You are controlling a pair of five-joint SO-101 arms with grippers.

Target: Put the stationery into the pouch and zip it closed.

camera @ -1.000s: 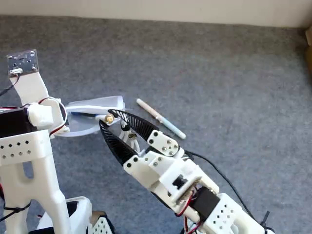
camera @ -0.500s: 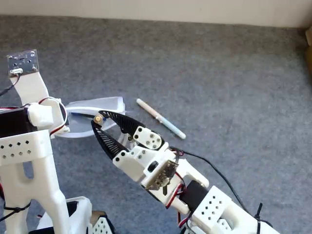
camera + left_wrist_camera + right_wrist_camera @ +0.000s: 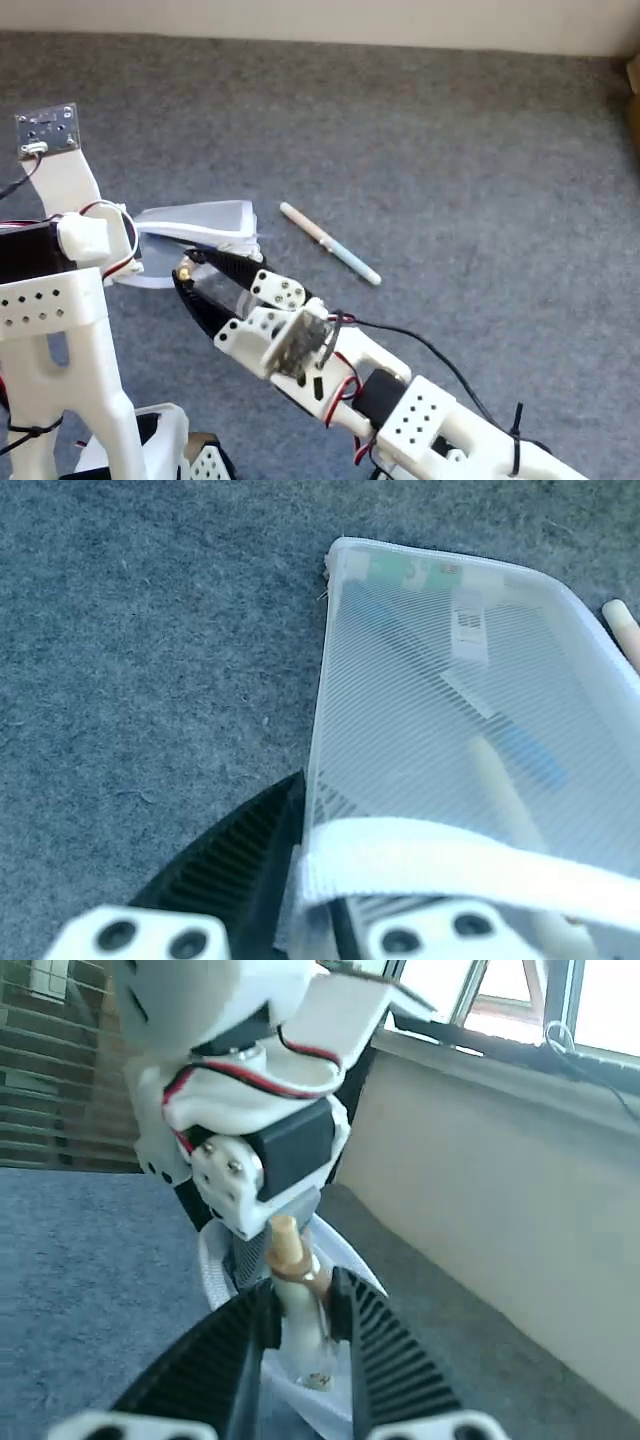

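A translucent white pouch (image 3: 205,222) lies on the grey carpet, with my left gripper (image 3: 300,880) shut on its zipper edge. Through its striped side (image 3: 450,730) I see a blue-and-white pen inside. My right gripper (image 3: 184,272) is shut on a pen with a tan end (image 3: 185,270), right at the pouch's near edge. In the right wrist view that pen (image 3: 287,1250) stands between the black fingers (image 3: 355,1330), pointing at the pouch's open mouth (image 3: 350,1265). Another white and pale-blue pen (image 3: 330,243) lies loose on the carpet to the right of the pouch.
The left arm's white frame (image 3: 70,320) stands tall at the left, close to the right gripper. Its motor block (image 3: 270,1150) sits directly behind the held pen. Open grey carpet (image 3: 480,150) stretches right and back, up to a pale wall (image 3: 350,20).
My right gripper has moved left and nearer with the pen, rolling its wrist, so the pen's tan end now sits by the pouch's near edge. The pouch has stayed in place.
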